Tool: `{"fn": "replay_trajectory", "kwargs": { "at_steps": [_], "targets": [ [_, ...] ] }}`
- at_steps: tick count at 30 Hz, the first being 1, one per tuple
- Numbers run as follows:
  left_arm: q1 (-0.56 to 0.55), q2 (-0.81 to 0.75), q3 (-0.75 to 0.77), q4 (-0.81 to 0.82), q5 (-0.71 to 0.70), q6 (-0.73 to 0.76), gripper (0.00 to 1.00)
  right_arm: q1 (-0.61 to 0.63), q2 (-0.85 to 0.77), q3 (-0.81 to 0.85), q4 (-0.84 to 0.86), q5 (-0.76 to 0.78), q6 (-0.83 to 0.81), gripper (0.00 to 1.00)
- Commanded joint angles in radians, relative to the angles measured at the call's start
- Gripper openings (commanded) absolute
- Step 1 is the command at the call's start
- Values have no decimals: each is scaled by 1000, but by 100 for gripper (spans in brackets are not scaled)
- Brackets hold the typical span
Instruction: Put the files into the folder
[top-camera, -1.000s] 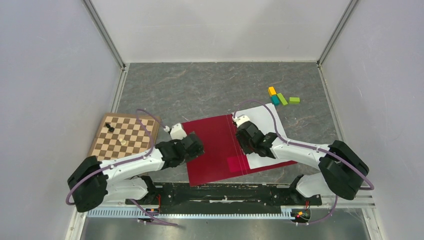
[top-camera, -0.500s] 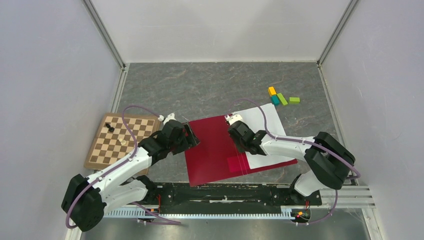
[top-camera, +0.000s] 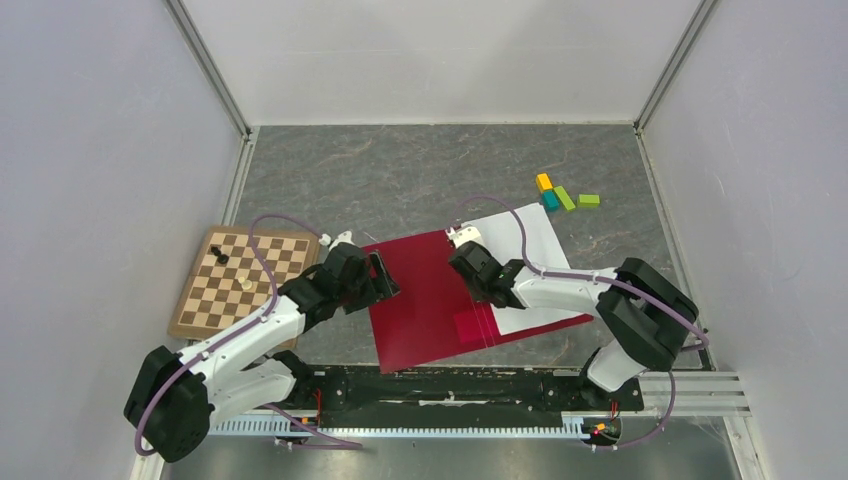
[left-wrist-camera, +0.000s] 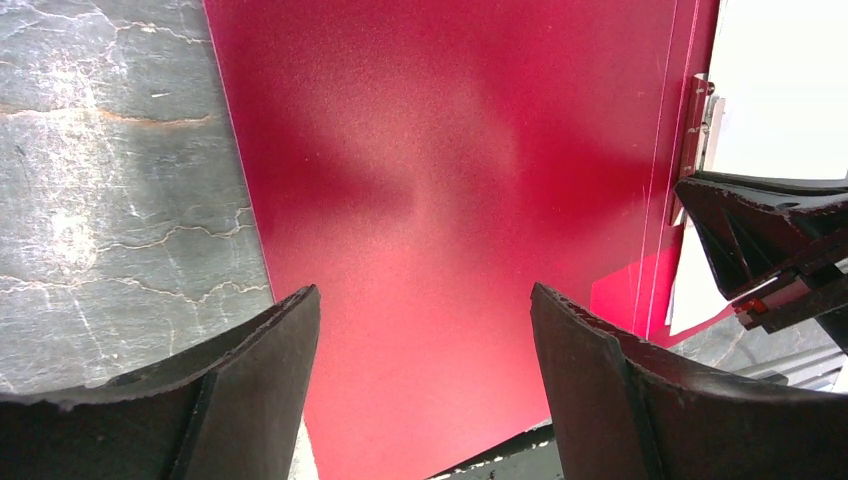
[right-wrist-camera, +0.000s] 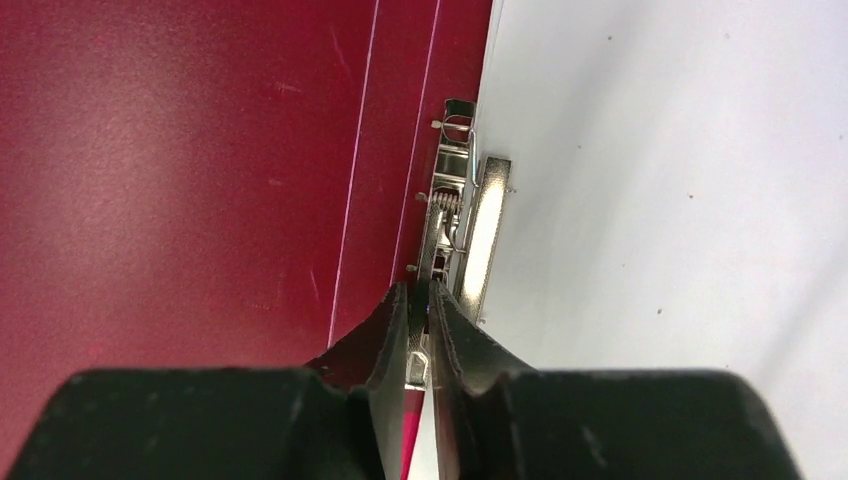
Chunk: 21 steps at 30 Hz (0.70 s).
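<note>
Two hands, two different states. My right gripper (right-wrist-camera: 420, 310) was pinched nearly closed on the lever of the metal clip (right-wrist-camera: 455, 215). My left gripper (left-wrist-camera: 425, 292) hung spread wide and empty above the bare left half of the folder (left-wrist-camera: 420, 200).

That crimson folder lay open and flat on the grey table between my arms. The files (right-wrist-camera: 680, 200) lay on its right half, their near edge against the clip and their far corner jutting past the cover.

I judged the white sheets to be light, limp and quick to slide on that slick cover. They would crease if pinched mid-page, so an edge or a flat push looked safer.

I expected the clip to be small, stiff and sprung, and its thin lever was the only sensible place to grip. It could snap back or slip out of my fingertips.

As for the cover, it looked thin and bendy, lying tight to the table. Its free left edge seemed the best place for my left hand to get under it.
</note>
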Motion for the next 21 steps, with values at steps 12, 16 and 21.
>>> {"fn": "replay_trajectory", "kwargs": {
  "at_steps": [12,16,21],
  "targets": [
    [54,-7,-87,150,48,8,84,17,22,77,-59,29,17,0],
    [60,-19,-110,165,55,-6,84,-3,-7,113,-82,21,7,0],
    [69,-57,-130,120,1,-26,84,-40,-44,149,-108,7,-7,0]
  ]
}}
